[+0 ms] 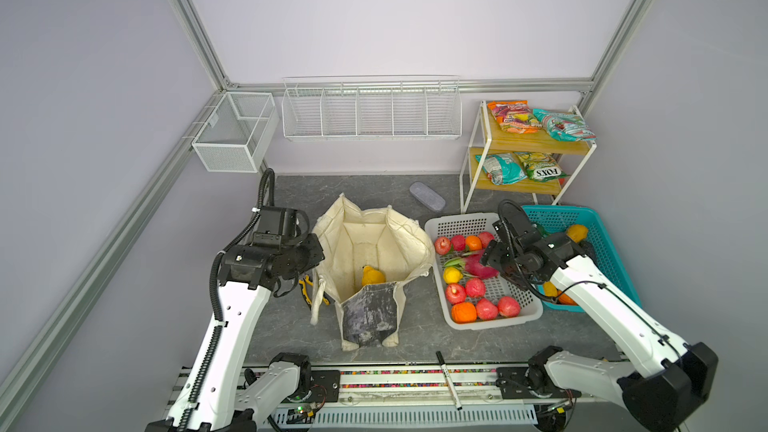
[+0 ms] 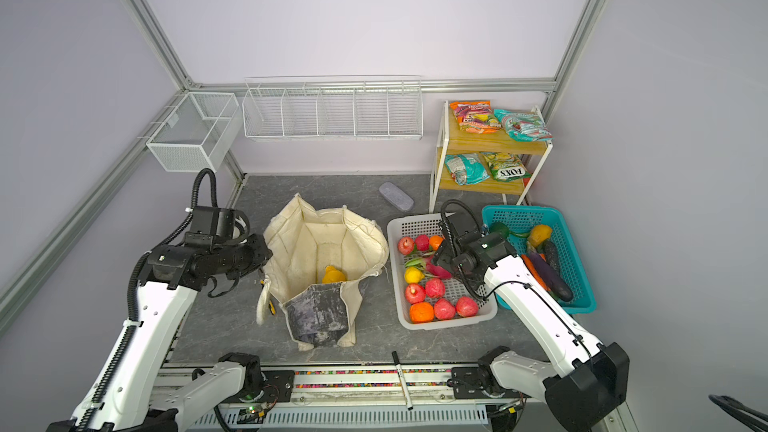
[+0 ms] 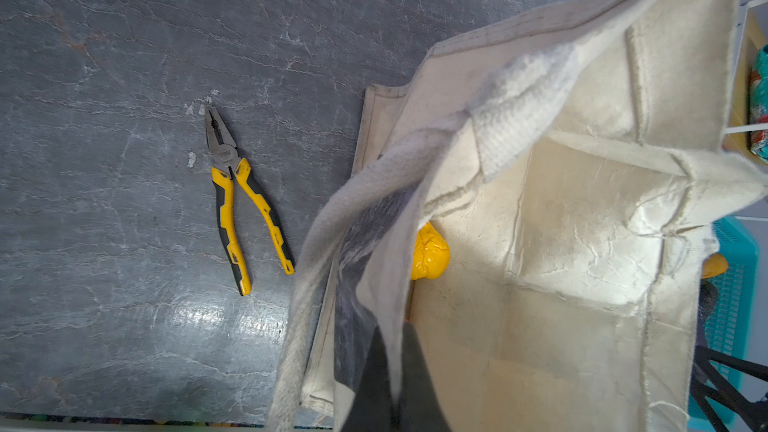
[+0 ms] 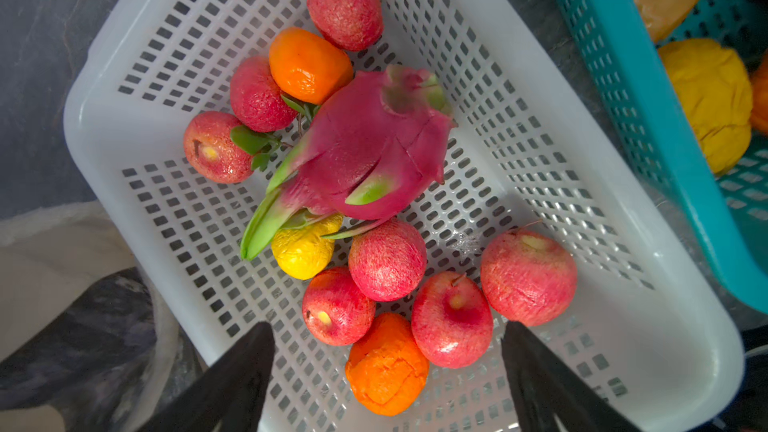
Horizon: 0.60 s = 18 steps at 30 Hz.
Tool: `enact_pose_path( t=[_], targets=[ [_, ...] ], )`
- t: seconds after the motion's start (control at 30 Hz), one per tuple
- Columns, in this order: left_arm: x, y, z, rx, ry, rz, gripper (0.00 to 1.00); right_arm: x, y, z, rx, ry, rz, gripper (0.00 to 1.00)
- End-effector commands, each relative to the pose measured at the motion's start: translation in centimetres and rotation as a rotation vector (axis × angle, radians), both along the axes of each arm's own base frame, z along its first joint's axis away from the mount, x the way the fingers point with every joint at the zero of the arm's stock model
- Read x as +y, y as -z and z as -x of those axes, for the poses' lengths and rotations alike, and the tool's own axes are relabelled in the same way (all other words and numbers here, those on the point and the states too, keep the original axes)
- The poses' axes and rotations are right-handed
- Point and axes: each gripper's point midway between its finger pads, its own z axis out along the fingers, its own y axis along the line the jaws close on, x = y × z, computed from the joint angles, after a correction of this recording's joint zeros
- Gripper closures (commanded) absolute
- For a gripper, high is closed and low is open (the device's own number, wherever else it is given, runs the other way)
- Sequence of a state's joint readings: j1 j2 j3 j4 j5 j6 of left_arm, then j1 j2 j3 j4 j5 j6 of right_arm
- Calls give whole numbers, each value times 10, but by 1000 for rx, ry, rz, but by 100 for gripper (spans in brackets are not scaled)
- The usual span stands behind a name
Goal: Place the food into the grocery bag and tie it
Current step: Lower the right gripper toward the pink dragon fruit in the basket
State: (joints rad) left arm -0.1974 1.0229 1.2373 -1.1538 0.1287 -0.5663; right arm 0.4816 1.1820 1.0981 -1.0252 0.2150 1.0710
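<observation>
Jaws on the right gripper [image 4: 388, 328] gaped wide over the dragon fruit [image 4: 365, 151] in the white basket [image 4: 540, 126], three o'clock of the grocery bag [image 1: 374, 238]; the left gripper [image 3: 386, 376], shut, pinched its nine-o'clock rim. Slipping canvas could close the mouth.

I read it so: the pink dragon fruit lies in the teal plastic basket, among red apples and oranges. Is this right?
Only the basket is wrong. The pink dragon fruit lies in the white perforated plastic basket, among red apples and oranges; the right wrist view shows it.
</observation>
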Motion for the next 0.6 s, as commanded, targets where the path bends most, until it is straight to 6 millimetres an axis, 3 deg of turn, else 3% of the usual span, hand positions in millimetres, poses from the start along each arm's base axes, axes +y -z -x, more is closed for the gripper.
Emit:
enact_pose_path(
  t=[0.0,0.23,0.37,0.57],
  targets=[
    [1,-2,5,-8,2,-1,100,1,5,-4,-5,176,-93,12],
    [1,-2,8,-10,0,0,100,-5,17,-7,-12,405,-186,12],
    [2,-3,10,-16,0,0,100,-18,19,-10,-39,561,-217,11],
    [2,-3,11,-19,-1,0,100,-22,28,-27,-23,631,-268,11]
  ],
)
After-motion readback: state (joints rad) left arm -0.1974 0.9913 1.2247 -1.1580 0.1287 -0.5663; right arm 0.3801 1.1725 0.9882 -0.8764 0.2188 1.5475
